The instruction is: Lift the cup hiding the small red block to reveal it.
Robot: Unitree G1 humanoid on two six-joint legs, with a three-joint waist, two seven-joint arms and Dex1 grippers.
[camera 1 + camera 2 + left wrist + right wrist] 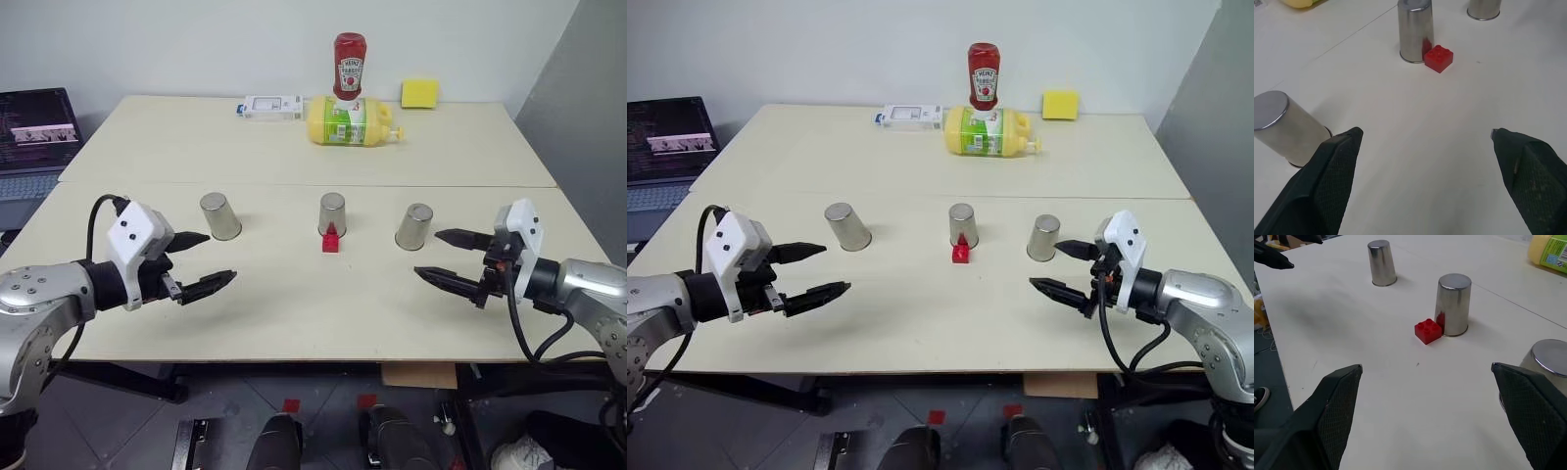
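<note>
Brushed silver metal cups, three tapered and inverted, are lined up on the pale table [294, 323]. The small red studded plastic block [331, 240] is seen uncovered, touching the near side of the middle cup [332, 213]. Left tool [208, 262] and right tool [439, 257] hover released, jaws wide, holding nothing, well apart from the row. Judgement: no cup hides the block now, so either the hiding step is pending or the reveal is done.

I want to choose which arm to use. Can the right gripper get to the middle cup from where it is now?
Probably yes. The right gripper is open above the table, and bare tabletop lies between it and the middle cup. The right cup stands close beside its path, so it might get knocked.
</note>
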